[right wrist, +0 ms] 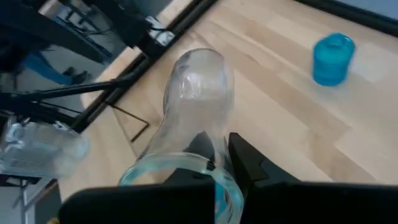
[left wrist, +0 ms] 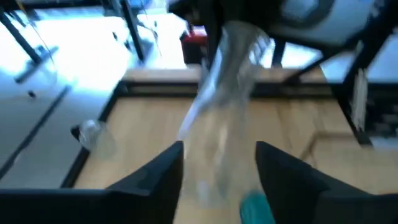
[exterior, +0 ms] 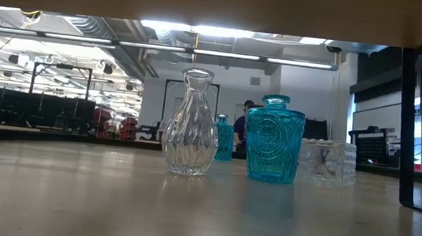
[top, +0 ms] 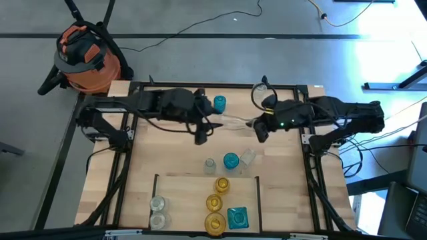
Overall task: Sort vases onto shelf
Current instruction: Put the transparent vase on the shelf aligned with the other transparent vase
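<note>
Handover at the counter's twelve o'clock: right gripper (right wrist: pixel 221 155) fingers pinch the clear vase (right wrist: pixel 189 99) rim, while left gripper (left wrist: pixel 219 165) fingers spread wide around it, about to take it.

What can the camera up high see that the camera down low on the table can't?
Only the high view shows both arms passing a clear vase between the left gripper and the right gripper, plus three yellow vases on the shelf and an orange vacuum on the floor. Only the low view shows the room behind, with a person far off. Both show the clear vase, round teal vase and square clear vase standing together.
</note>
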Motion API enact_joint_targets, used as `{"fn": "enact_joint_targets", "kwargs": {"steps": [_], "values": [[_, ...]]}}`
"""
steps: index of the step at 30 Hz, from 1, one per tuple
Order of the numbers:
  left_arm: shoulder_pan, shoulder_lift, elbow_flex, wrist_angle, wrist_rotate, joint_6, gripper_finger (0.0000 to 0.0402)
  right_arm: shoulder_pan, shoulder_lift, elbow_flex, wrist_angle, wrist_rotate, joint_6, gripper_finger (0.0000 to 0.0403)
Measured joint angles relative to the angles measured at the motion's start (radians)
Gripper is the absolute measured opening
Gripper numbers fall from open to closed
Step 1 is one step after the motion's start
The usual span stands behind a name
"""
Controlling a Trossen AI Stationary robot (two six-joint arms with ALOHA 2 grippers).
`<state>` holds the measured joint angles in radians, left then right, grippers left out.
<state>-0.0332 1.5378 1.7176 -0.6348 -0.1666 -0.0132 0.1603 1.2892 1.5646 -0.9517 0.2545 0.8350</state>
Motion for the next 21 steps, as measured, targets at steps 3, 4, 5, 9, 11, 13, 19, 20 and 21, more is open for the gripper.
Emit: {"fn": "enact_joint_targets", "kwargs": {"steps": [3, 4, 5, 9, 11, 13, 19, 20, 21], "values": [[0.006, 0.023, 0.0, 0.101, 0.004, 0.008, 0.0236, -0.006, 0.025, 0.0, 0.026, -0.022, -0.01, 0.0001], [0.007, 0.028, 0.0, 0.124, 0.016, 0.024, 0.0251, -0.006, 0.037, 0.0, 0.021, -0.022, -0.01, 0.0001], [0.007, 0.03, 0.0, 0.134, 0.027, 0.041, 0.0263, -0.006, 0.048, 0.0, 0.021, -0.025, -0.01, 0.0001], [0.006, 0.045, 0.001, 0.122, 0.092, 0.05, 0.0297, -0.007, 0.099, 0.0, 0.062, -0.055, -0.017, 0.0001], [0.002, 0.063, 0.001, 0.107, 0.121, 0.055, 0.0306, -0.018, 0.124, 0.0, 0.105, -0.082, -0.029, 0.0001], [-0.002, 0.075, 0.001, 0.095, 0.131, 0.084, 0.031, -0.029, 0.151, 0.0, 0.144, -0.112, -0.03, 0.0001], [-0.018, 0.108, 0.0, 0.017, 0.115, 0.122, 0.0311, -0.066, 0.186, -0.001, 0.26, -0.162, -0.033, 0.0001], [-0.02, 0.109, 0.0, -0.002, 0.109, 0.121, 0.031, -0.072, 0.188, -0.001, 0.267, -0.166, -0.033, 0.0001], [-0.02, 0.112, 0.0, -0.027, 0.091, 0.121, 0.0308, -0.077, 0.188, -0.002, 0.287, -0.169, -0.034, 0.0001]]}}
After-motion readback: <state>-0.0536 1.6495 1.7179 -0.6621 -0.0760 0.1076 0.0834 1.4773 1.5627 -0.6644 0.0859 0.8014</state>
